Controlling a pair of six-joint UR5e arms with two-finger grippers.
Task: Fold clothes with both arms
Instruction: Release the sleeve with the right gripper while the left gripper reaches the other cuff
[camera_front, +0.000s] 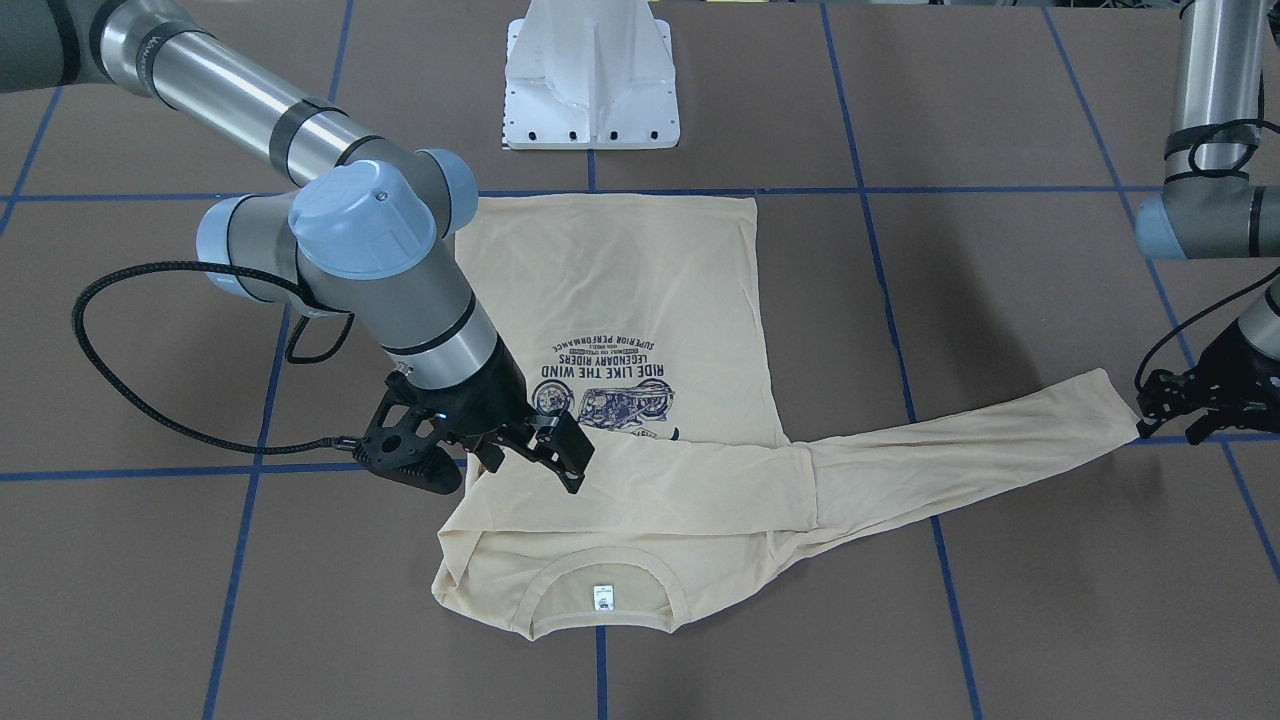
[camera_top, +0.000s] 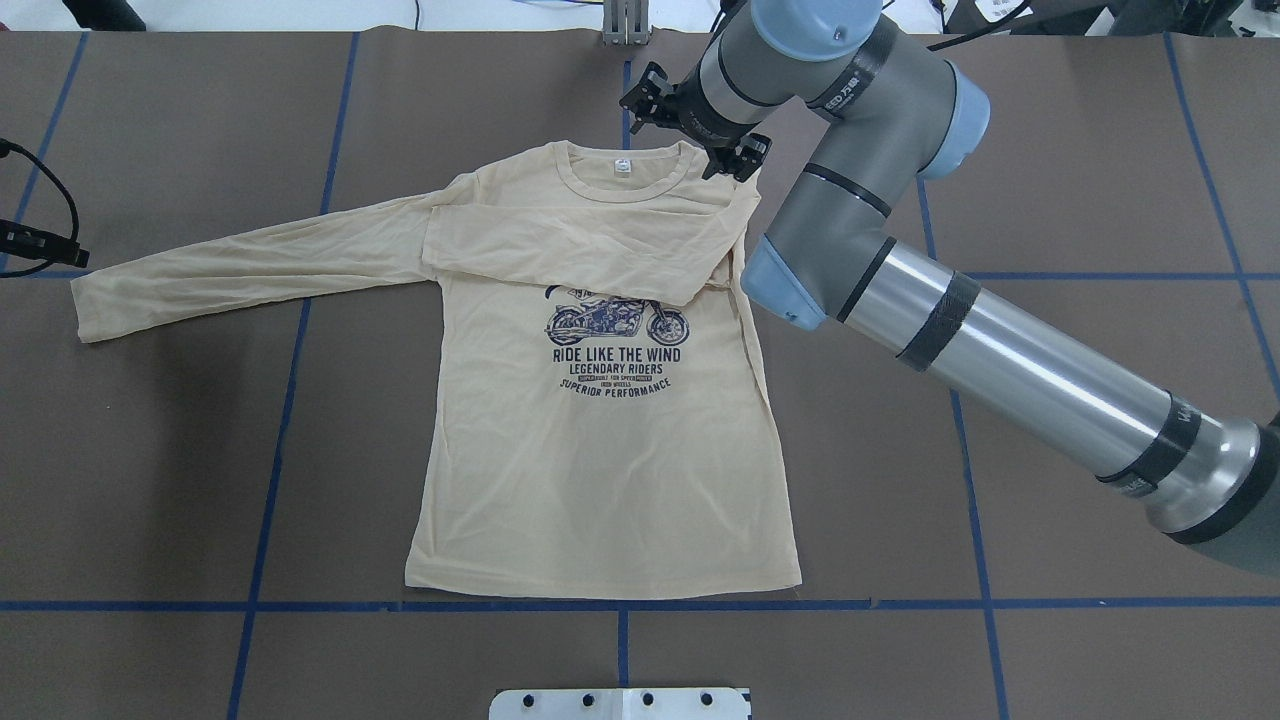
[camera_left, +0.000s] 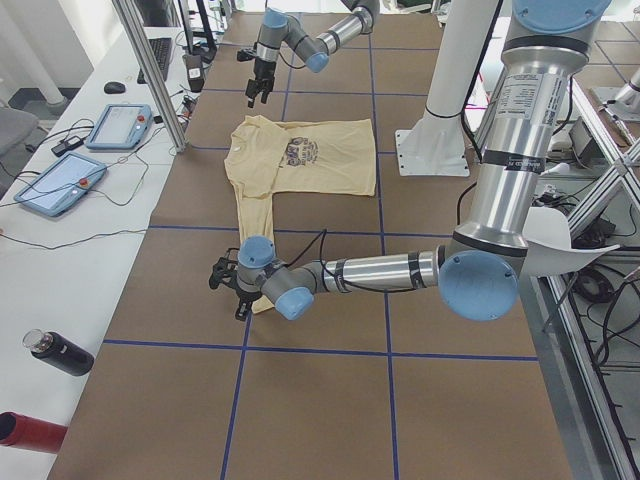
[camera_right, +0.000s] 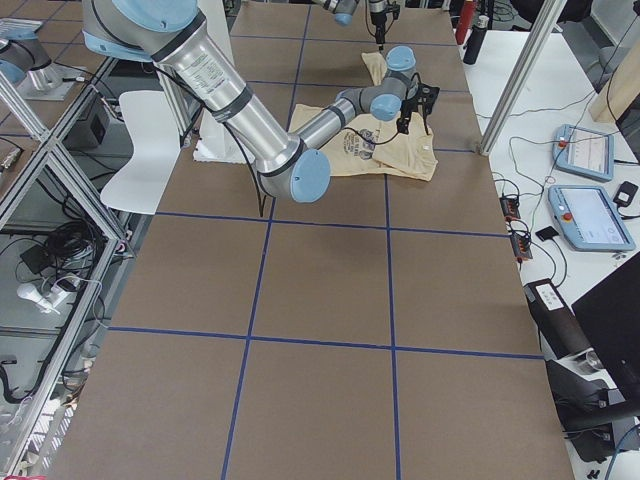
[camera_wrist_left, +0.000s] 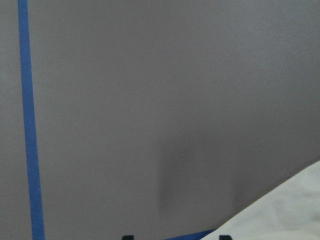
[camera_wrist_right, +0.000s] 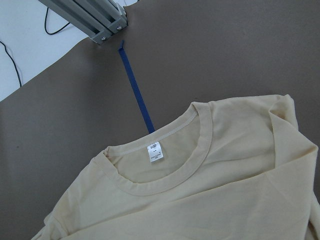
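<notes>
One beige shirt (camera_top: 600, 480) was laid flat on the bench (camera_top: 1000, 450). "RIDE LIKE THE WIND", "LEGENDARY RIDERS" and "SUPERIOR PERFORMANCE" were printed on it; the neck label (camera_top: 622, 168) could not be read. Of two sleeves, one was folded across the chest. The right tool (camera_top: 695, 128) by the collar and the left tool (camera_front: 1150, 415) by the cuff were held apart, empty.

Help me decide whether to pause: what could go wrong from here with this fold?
1. The black two-finger left gripper, open, sits at the very cuff of the pale beige long-sleeved T-shirt. Its wrist view shows fabric only in one corner, so closing might catch just the edge or miss.
2. The open right gripper hovers over the folded sleeve near the collar. Descending there could drag that fold askew.
</notes>
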